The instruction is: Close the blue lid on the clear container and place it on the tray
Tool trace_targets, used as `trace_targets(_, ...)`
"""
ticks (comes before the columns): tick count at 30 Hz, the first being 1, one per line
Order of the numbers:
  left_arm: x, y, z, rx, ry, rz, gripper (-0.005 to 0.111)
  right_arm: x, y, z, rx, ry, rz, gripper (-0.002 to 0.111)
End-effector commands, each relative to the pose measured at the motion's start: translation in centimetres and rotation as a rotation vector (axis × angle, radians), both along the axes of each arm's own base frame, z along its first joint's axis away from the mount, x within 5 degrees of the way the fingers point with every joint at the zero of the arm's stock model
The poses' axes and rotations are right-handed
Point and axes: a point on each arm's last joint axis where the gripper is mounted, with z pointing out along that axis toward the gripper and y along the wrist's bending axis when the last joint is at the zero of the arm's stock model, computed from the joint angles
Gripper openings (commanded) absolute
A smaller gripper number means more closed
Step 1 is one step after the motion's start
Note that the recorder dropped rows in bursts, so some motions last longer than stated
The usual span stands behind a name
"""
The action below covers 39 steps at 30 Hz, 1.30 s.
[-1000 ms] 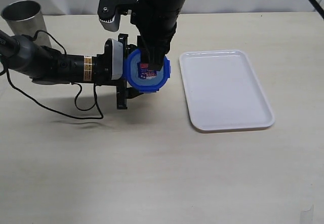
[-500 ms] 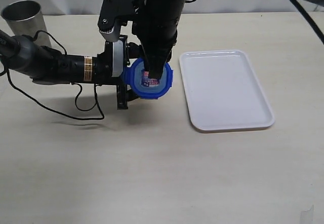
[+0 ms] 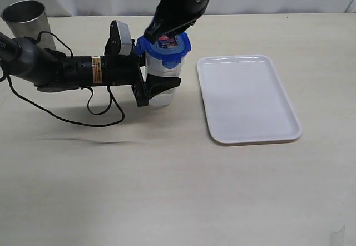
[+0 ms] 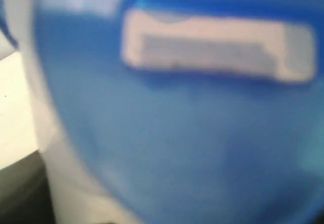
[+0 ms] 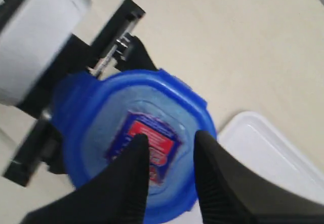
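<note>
The clear container (image 3: 159,67) is held upright above the table with the blue lid (image 3: 165,47) on its mouth, sticker face up. My left gripper (image 3: 161,83) reaches in from the left and is shut on the container's body, one dark finger (image 3: 164,82) across its front. My right gripper (image 3: 168,37) comes down from above onto the lid. In the right wrist view its two black fingers (image 5: 135,155) stand apart over the blue lid (image 5: 101,107) with nothing between them. The right gripper (image 5: 171,138) is part shut. The left wrist view is filled by the blurred blue lid (image 4: 192,133).
The white tray (image 3: 247,98) lies flat just right of the container, with its corner (image 5: 263,153) showing in the right wrist view. A grey steel cup (image 3: 25,18) stands at the back left. A black cable (image 3: 67,122) hangs in a loop beneath the left arm.
The container, tipped with its lid towards the camera before, is now held upright after the left wrist turned. The right arm has lifted and sits higher, still at the lid.
</note>
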Motion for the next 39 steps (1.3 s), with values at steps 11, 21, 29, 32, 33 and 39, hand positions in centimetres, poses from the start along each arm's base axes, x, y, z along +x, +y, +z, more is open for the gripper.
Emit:
trace_targets(11, -0.7, 0.1, 4.7, 0.137, 0.024, -0.059, 0.0, -0.9, 0.0, 2.4, 0.059, 0.14, -0.093, 0.029)
trace_targets(21, -0.8, 0.2, 4.4, 0.166, 0.037, -0.067, 0.0, 0.5, 0.7, -2.1, -0.039, 0.218, -0.103, 0.029)
trace_targets(29, -0.7, 0.2, 4.5, 0.152, 0.04, -0.051, 0.0, 1.5, 0.2, -4.7, -0.149, 0.205, -0.149, 0.029)
trace_targets(32, -0.7, 0.2, 4.5, 0.148, 0.041, -0.046, 0.0, 1.4, 0.1, -5.6, -0.176, 0.223, -0.149, 0.029)
trace_targets(33, -0.7, 0.2, 4.5, 0.148, 0.041, -0.046, 0.0, 1.4, 0.0, -5.7, -0.186, 0.221, -0.149, 0.029)
trace_targets(39, -0.7, 0.2, 4.5, 0.15, 0.041, -0.045, 0.0, 1.9, -1.0, -5.9, -0.188, 0.229, -0.179, 0.029)
